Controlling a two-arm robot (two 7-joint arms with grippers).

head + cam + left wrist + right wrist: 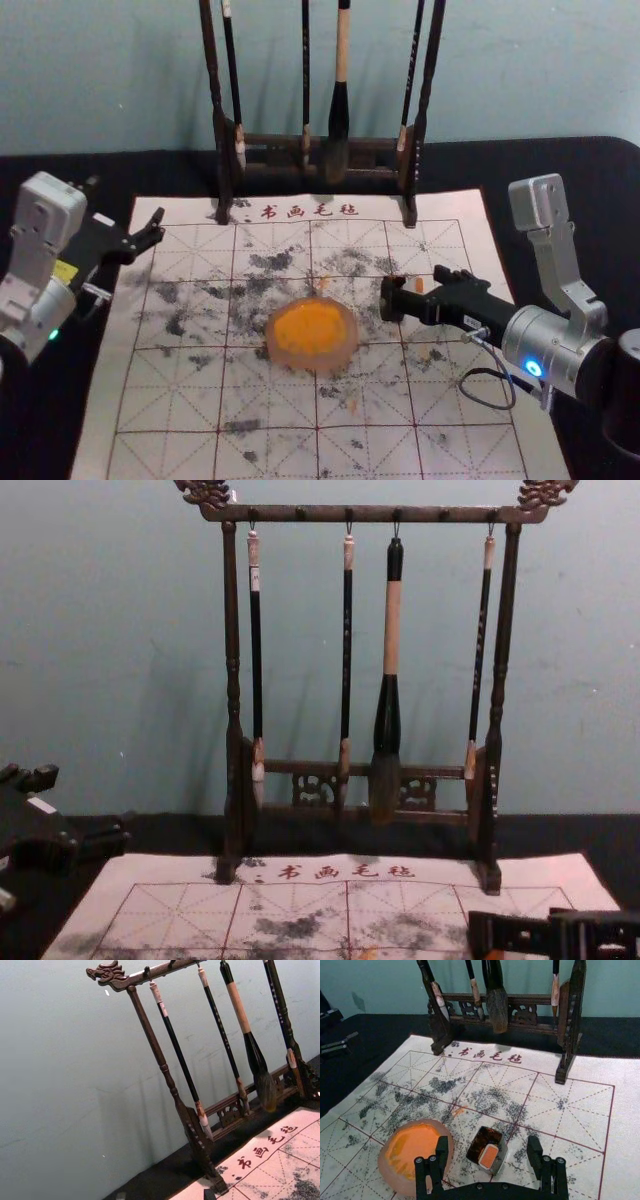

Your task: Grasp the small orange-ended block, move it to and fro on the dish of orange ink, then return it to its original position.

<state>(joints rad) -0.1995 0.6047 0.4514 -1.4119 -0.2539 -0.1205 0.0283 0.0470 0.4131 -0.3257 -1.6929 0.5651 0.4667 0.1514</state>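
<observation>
Head view: the dish (312,332) lies left of the right gripper (418,288); the left gripper (122,206) is idle, spread, well apart. Right wrist view: the block (489,1156) shows between parted fingers, unheld; probably light, stiff, slippery where inked, so pinch its grey sides.

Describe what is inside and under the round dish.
Inside the dish is orange ink. Beneath it is the gridded mat; any marks directly under the dish are covered and cannot be seen.
</observation>
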